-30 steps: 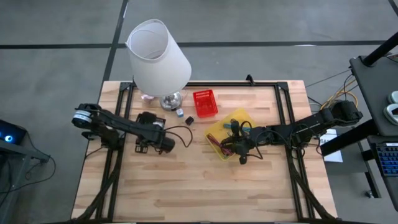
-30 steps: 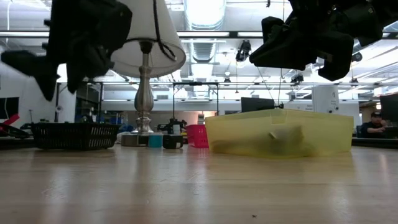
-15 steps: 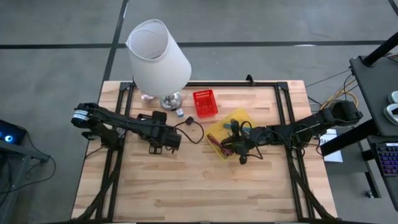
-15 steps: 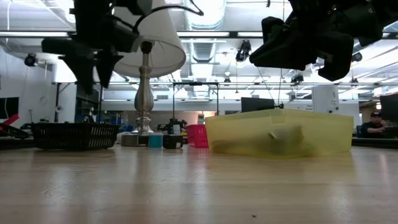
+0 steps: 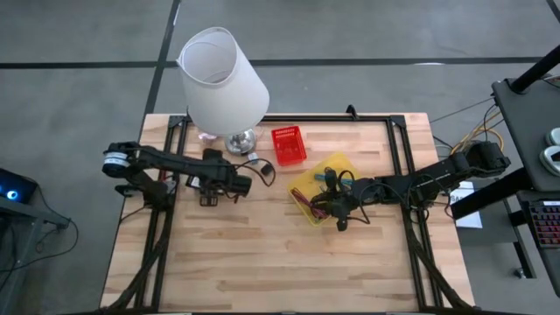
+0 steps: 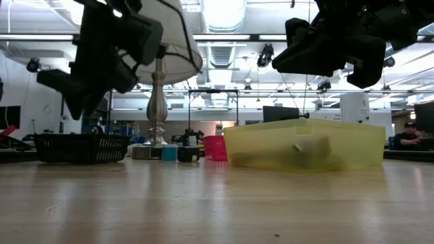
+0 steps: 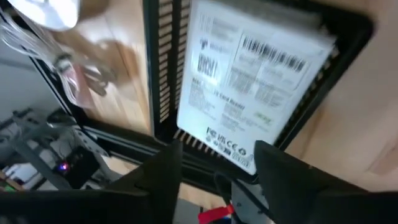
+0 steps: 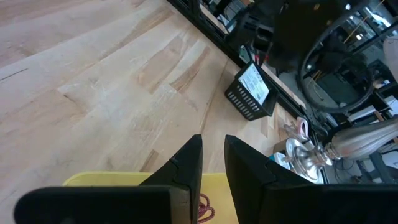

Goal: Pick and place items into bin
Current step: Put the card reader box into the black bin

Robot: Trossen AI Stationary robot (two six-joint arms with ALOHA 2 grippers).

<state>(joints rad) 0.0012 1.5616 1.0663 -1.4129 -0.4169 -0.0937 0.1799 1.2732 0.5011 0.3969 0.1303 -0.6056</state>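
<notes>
My left gripper (image 5: 213, 185) hangs open above a black mesh basket (image 7: 323, 68) that holds a white labelled card packet (image 7: 255, 93). Its two fingers stand apart over the basket's edge and touch nothing. In the low view the basket (image 6: 81, 146) sits on the table with the gripper (image 6: 81, 102) lifted above it. My right gripper (image 5: 337, 210) waits, slightly open, over the yellow bin (image 5: 337, 168). The bin holds coloured ties and a black cable; a maroon tie (image 8: 203, 208) shows below the fingers. A teal item (image 6: 169, 154) and a small dark cube (image 6: 188, 154) lie by the lamp's foot.
The big white lamp (image 5: 223, 79) stands at the far left of the table, with its metal foot (image 5: 240, 140) beside a small red basket (image 5: 289, 146). Black frame rails run along the table's left and right sides. Bare wood lies toward the near edge.
My left gripper swung toward the table's right, then drew back toward the far left and now sits over the black basket. It turned about as it went and stayed lifted off the table. The right arm kept still.
</notes>
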